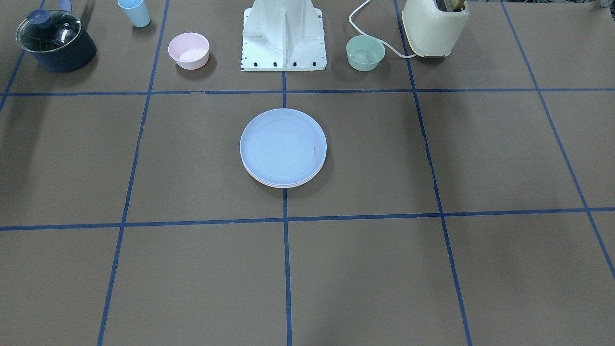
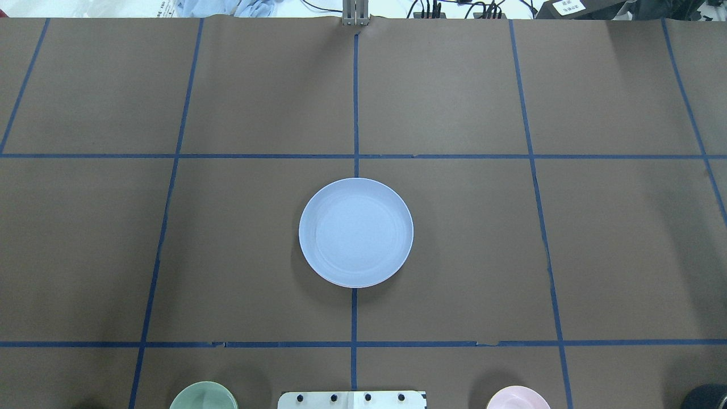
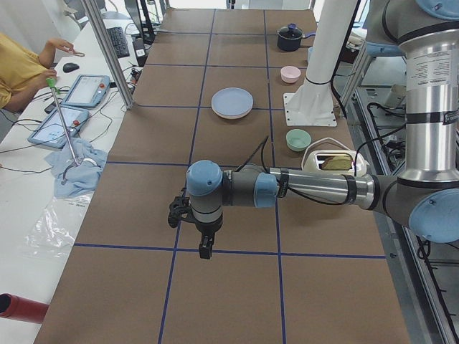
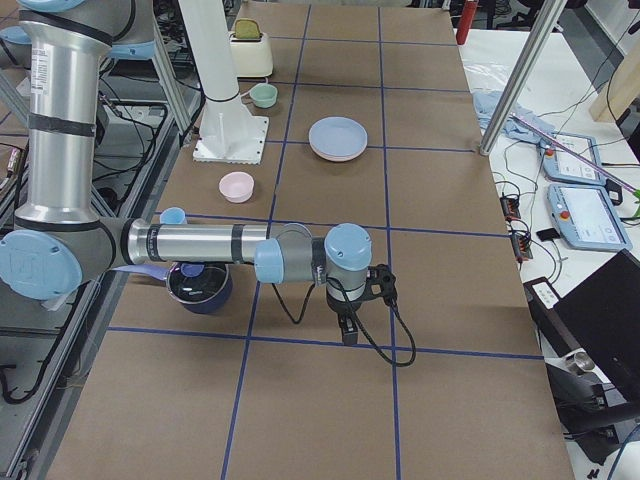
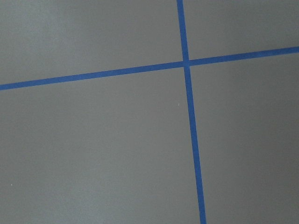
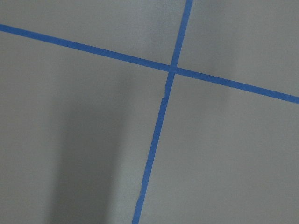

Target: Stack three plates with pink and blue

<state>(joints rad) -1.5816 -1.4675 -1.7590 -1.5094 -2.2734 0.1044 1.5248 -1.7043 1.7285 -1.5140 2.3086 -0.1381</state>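
The light blue plate (image 1: pixel 283 144) lies on top of a stack at the table's centre, also in the overhead view (image 2: pixel 356 232). Pale rims of plates under it (image 1: pixel 283 185) show at its near edge; I cannot tell their colours. In the exterior right view a pinkish rim (image 4: pixel 338 157) shows beneath the blue plate. My left gripper (image 3: pixel 205 251) hangs over bare table, far from the stack, seen only in the exterior left view. My right gripper (image 4: pixel 347 330) hangs likewise, seen only in the exterior right view. I cannot tell whether either is open or shut. Both wrist views show only table and blue tape.
Near the robot base (image 1: pixel 284 36) stand a pink bowl (image 1: pixel 189 49), a mint-green bowl (image 1: pixel 365 52), a light blue cup (image 1: pixel 134 12), a dark pot with glass lid (image 1: pixel 55 41) and a cream toaster (image 1: pixel 435 26). An operator (image 3: pixel 21 68) sits beside the table.
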